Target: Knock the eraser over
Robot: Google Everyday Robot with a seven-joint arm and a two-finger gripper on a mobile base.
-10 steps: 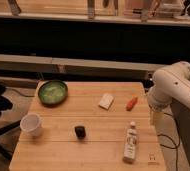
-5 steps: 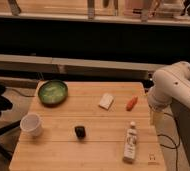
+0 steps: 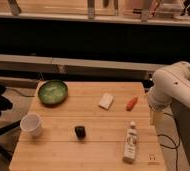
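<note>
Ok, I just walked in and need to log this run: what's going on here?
A white robot arm is at the right edge of the wooden table; its claw is out of view. The eraser sits untouched near the table's middle, between the white cup and the bottle. Knocking it over has not yet started.

Clear room rings the small black blocky eraser [image 3: 80, 131] — white paper cup [image 3: 31, 124] left, white plastic bottle [image 3: 130, 142] right (gripper out of view).

Arm [image 3: 174, 89] bent at right, gripper unseen (jaws apart)
</note>
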